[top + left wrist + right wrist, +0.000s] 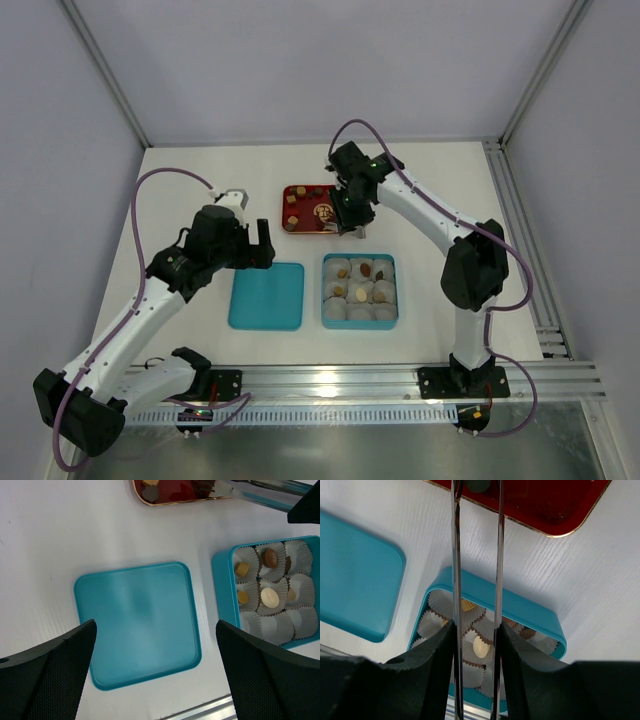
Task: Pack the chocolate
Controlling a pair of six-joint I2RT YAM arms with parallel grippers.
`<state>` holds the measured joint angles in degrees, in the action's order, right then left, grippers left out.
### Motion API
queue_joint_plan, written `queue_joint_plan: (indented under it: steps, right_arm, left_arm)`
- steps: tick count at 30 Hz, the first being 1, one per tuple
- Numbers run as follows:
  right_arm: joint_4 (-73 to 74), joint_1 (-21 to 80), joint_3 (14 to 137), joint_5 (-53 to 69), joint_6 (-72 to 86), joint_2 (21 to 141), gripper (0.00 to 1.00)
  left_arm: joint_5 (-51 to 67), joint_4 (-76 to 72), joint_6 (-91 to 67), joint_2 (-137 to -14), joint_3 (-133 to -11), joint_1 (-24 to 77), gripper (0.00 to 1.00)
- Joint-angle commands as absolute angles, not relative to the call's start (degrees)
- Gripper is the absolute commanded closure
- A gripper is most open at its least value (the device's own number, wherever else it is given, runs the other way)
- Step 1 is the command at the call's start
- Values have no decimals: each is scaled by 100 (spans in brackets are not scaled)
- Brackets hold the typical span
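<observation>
Several small brown chocolates [292, 200] lie in the red tray [300, 188]. Some sit in white paper cups in the teal box [326, 292], also in the left wrist view [270, 557]. My right gripper [350, 212] is shut on metal tongs [456, 555] that reach over the red tray [545, 505]. A dark piece [477, 485] shows between the tong arms at the frame's top edge; I cannot tell if it is pinched. My left gripper [155, 670] is open and empty above the teal lid [137, 622].
The teal lid [266, 295] lies flat left of the teal box. The box rim [520, 607] lies below the tongs in the right wrist view. A metal rail [350, 378] runs along the near table edge. White walls enclose the table.
</observation>
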<state>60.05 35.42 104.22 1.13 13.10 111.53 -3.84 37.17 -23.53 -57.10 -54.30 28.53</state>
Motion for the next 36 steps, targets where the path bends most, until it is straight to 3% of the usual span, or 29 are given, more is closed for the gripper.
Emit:
queue_joint_plan:
  steps: [1, 8, 36]
  right_arm:
    - [6056, 3481, 10591, 26, 1187, 11197, 59]
    - [6100, 3445, 10731, 53, 1160, 11241, 64]
    - [6231, 3313, 11320, 53, 1186, 11347, 64]
  left_arm:
    - [-413, 3683, -2294, -5599, -5643, 2857, 0]
    - [-422, 3700, -2294, -5608, -5651, 2856, 0]
    - [-413, 3691, -2294, -5616, -5651, 2856, 0]
